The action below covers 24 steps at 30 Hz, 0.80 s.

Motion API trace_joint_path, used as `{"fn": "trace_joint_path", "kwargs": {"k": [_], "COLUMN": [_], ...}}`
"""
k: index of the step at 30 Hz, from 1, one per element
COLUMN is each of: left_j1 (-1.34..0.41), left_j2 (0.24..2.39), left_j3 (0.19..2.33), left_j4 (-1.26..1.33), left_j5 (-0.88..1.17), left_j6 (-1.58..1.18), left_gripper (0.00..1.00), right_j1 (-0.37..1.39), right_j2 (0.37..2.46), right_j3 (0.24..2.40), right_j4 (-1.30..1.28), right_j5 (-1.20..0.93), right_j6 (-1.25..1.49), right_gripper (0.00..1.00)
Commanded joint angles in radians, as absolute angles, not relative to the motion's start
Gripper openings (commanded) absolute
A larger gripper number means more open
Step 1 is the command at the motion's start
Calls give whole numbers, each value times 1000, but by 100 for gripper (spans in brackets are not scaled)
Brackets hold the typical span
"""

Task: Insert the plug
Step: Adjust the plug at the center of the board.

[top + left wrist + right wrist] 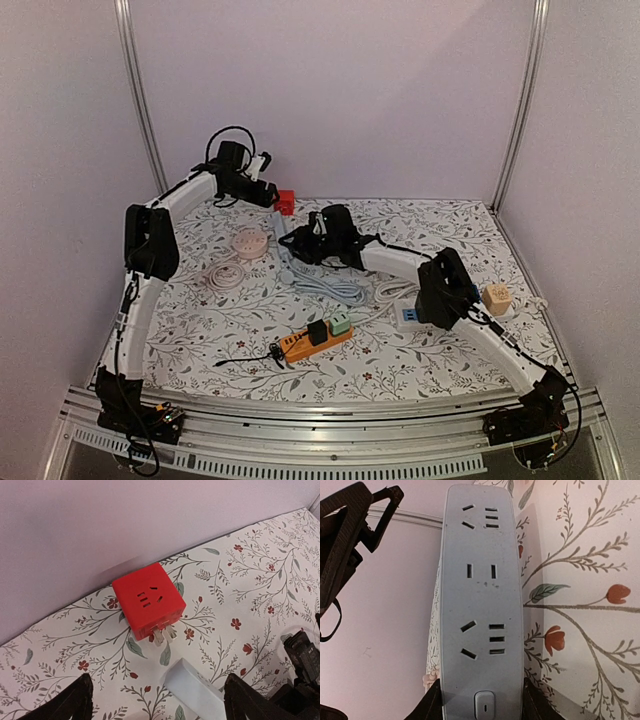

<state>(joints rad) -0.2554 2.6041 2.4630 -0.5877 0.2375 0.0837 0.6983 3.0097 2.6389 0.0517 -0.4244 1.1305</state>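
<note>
— Overhead?
— The left arm (150, 240) stretches to the upper left, with the left gripper (270, 198) just beside the red plug (286, 202). The right arm (440, 285) bends toward centre frame.
— Left wrist?
— Fingers (75, 702) are spread wide, holding nothing. The plug lies mid-frame near the wall (100, 525).
— Right wrist?
— The right gripper (482, 705) clamps the power strip (482, 605), which seems to be tilted up.

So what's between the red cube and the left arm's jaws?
In the left wrist view, the tip of the pale power strip pokes in between the red cube and the open left jaws. Otherwise just flowered tablecloth.
</note>
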Motion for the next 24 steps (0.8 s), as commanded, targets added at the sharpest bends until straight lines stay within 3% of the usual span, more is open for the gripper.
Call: {"fn": "trace_joint_path", "kwargs": {"k": [1, 6, 10, 16, 24], "left_j1": [-261, -263, -256, -262, -266], "left_j2": [2662, 2694, 2710, 2785, 2914], "left_j3": [2499, 2519, 2521, 2544, 2635], "left_j4": [-523, -407, -312, -217, -124], "left_j5": [150, 10, -105, -161, -127], "left_j6": [208, 278, 257, 436, 709], "left_gripper": [89, 86, 77, 77, 80], "right_j1": [625, 575, 560, 578, 660], "right_j2": [2781, 2682, 2779, 3019, 3043], "right_j3": [2432, 2431, 2574, 2721, 2735], "right_j4": [-10, -86, -68, 104, 146], "right_j5": [-479, -452, -388, -206, -40], "right_j6": [995, 876, 955, 1249, 1215], "right_gripper": [0, 0, 0, 0, 0]}}
